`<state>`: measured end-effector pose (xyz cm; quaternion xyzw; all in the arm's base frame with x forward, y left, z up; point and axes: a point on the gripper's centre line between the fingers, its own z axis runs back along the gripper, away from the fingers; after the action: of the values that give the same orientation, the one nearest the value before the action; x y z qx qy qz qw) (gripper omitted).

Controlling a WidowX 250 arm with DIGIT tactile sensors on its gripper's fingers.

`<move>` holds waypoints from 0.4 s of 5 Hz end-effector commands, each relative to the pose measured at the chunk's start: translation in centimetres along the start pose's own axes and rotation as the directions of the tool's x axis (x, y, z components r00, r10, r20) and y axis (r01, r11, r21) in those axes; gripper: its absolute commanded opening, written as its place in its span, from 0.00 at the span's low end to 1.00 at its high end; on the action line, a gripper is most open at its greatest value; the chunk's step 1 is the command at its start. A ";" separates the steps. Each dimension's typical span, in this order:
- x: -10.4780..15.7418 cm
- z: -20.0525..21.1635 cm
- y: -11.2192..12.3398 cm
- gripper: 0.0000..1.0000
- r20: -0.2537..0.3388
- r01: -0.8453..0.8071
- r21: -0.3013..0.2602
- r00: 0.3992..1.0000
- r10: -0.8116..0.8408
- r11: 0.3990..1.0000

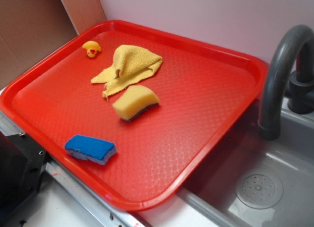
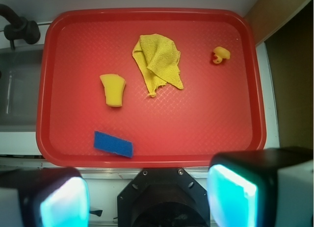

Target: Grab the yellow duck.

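Yellow duck sits free near tray far corner, just beside cloth, apart from it. Gripper high above tray near edge, fingers spread wide, empty. Advise: centre over duck (small, rounded, likely to slip), descend low, avoid cloth, close gently.

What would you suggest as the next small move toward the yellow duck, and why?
Probably carry the open gripper forward and right over the yellow duck. The gripper sits high at the red tray's near edge, and the duck lies alone beyond the yellow cloth.
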<state>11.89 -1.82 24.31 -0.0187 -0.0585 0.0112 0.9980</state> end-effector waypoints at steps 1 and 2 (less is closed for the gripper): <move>0.0 0.0 0.0 1.00 0.000 0.000 0.000 1.000 0.000 1.000; 0.0 0.5 0.8 1.00 0.141 -0.241 0.041 0.962 0.233 0.970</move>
<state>11.49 -0.61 24.52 0.0041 -0.1232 0.1457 0.9816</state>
